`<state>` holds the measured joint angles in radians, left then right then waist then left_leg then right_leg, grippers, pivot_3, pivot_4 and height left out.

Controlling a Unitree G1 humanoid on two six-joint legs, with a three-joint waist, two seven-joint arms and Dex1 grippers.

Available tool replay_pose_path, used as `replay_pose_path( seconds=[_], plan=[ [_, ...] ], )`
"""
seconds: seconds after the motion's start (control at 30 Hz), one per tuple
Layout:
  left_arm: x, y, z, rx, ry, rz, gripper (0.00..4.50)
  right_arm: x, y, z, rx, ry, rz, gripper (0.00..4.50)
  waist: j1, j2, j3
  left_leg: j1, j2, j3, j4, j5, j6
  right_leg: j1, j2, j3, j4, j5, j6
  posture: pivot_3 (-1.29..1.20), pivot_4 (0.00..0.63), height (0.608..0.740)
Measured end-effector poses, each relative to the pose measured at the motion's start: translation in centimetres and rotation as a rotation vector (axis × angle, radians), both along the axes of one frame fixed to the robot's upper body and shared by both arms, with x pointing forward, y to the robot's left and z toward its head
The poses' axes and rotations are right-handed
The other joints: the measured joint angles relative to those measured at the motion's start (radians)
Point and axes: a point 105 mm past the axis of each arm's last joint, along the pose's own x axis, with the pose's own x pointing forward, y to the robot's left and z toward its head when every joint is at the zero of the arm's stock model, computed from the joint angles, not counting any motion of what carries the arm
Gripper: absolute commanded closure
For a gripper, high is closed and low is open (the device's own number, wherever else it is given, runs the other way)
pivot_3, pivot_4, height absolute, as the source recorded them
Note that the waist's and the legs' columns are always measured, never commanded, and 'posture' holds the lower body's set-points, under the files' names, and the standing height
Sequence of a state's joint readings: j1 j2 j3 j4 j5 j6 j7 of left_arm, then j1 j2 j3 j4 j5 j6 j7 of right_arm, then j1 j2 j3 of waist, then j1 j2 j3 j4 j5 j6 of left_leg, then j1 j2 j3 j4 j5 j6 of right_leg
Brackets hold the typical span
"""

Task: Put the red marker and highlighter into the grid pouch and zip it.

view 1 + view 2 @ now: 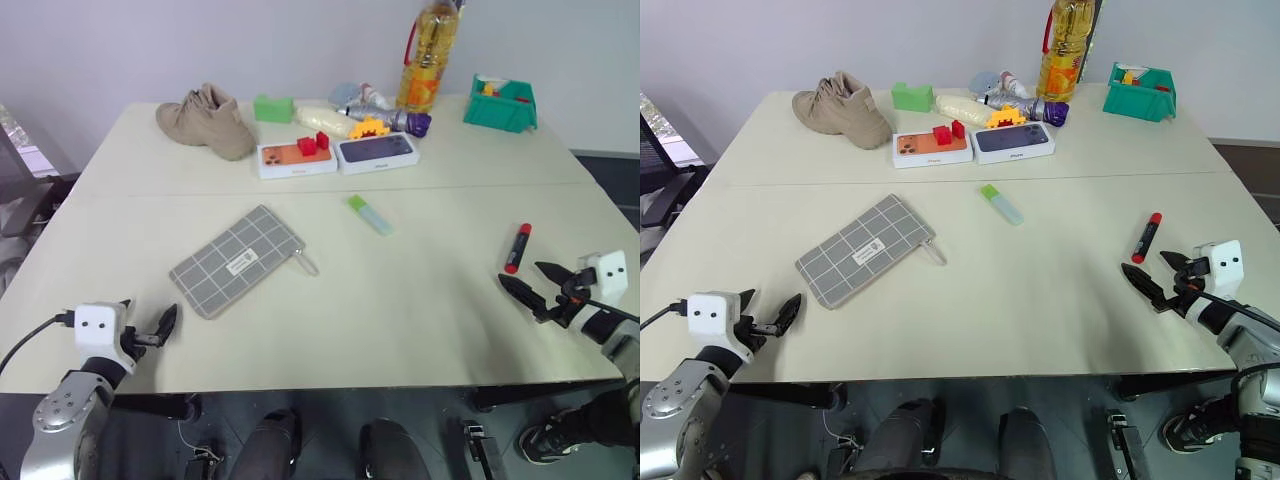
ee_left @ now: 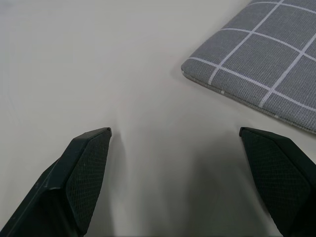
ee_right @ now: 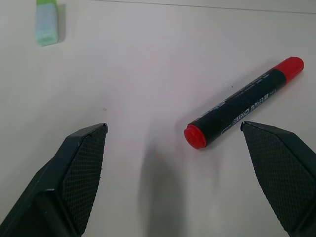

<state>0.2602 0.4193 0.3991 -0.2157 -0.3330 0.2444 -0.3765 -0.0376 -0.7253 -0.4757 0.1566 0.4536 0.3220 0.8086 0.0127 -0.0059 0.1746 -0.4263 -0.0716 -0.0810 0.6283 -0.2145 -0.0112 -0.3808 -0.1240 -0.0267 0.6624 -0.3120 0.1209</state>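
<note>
L gripper point(image 1: 150, 330) sits low over the bench point(image 1: 420, 300) at approx 8 o'clock of the scene, fingers point(image 2: 81, 177) spread wide, nothing between them; in the L wrist view a corner of the pouch point(image 1: 238, 258) lies just ahead, at 1 o'clock of the fingers, not touching. R gripper point(image 1: 533, 287) at approx 4 o'clock near the bench's R edge, fingers point(image 3: 74, 177) also spread wide, empty; marker point(image 1: 517, 247) lies flat on the bench just beyond them at 12 o'clock, close but apart from both tips. In the R wrist view the marker shows a black barrel w/ red at both ends. Pouch lies flat L of centre, turned diagonal, white label on top, zip pull sticking out at its 4 o'clock corner; can't tell if zip is open or closed. Highlighter point(image 1: 370, 215) lies flat near bench centre, green cap at its 10 o'clock end, well apart from pouch & marker. Further out, along the far side approx 11 to 1 o'clock: tan shoe point(image 1: 208, 120), green block point(image 1: 272, 108), two phone boxes point(image 1: 337, 155) side by side w/ small red blocks point(image 1: 314, 143) on the L one, oil bottle point(image 1: 430, 55), green bin point(image 1: 500, 104) at far R.
</note>
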Motion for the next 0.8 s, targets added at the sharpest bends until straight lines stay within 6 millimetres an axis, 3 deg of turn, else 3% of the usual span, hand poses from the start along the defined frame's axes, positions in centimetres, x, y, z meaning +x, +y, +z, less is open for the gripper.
replay_pose_path(
  seconds=[0.27, 0.47, 0.53, 0.63, 0.8],
  plan=[
    [0.3, -0.2, 0.3, -0.014, -0.009, -0.01, 0.04, 0.2, 1.0, 0.8, -0.003, -0.012, 0.033, 0.0, 0.0, 0.0, 0.0, 0.0, 0.0, 0.0, 0.0, 0.0, 0.0, 0.0, 0.0, 0.0, 0.0, 0.0, 0.0, 0.0, 0.15, 0.739],
    [0.7, -0.1, 0.8, 0.0, -0.038, 0.004, 0.04, 1.3, 4.0, 2.5, 0.008, -0.058, 0.15, 0.0, -0.001, 0.0, 0.0, 0.0, 0.0, 0.0, 0.0, 0.0, 0.0, 0.0, 0.0, 0.0, 0.0, 0.0, 0.0, 0.0, 0.15, 0.739],
    [0.8, -0.3, 1.0, -0.006, -0.063, 0.013, 0.04, 2.3, 6.5, 3.3, 0.031, -0.095, 0.224, 0.0, -0.004, 0.0, 0.0, 0.0, 0.001, 0.0, 0.0, 0.0, 0.0, 0.0, 0.001, 0.0, 0.0, 0.0, 0.0, 0.0, 0.15, 0.739],
    [1.1, -0.8, 1.2, 0.0, -0.082, 0.007, 0.0, 3.8, 11.8, 4.7, 0.089, -0.165, 0.371, 0.91, -0.006, 0.0, 0.0, 0.0, 0.001, 0.0, -0.001, 0.0, 0.0, -0.001, 0.001, 0.0, 0.0, 0.0, 0.0, 0.0, 0.15, 0.739],
    [1.3, -1.4, 1.3, 0.018, -0.097, -0.011, 0.0, 4.9, 19.2, 5.0, 0.108, -0.191, 0.536, 3.57, 0.001, -0.001, 0.0, -0.001, 0.0, -0.001, -0.001, 0.0, 0.0, -0.001, 0.0, 0.0, -0.001, 0.0, 0.0, 0.0, 0.15, 0.739]
  ],
)
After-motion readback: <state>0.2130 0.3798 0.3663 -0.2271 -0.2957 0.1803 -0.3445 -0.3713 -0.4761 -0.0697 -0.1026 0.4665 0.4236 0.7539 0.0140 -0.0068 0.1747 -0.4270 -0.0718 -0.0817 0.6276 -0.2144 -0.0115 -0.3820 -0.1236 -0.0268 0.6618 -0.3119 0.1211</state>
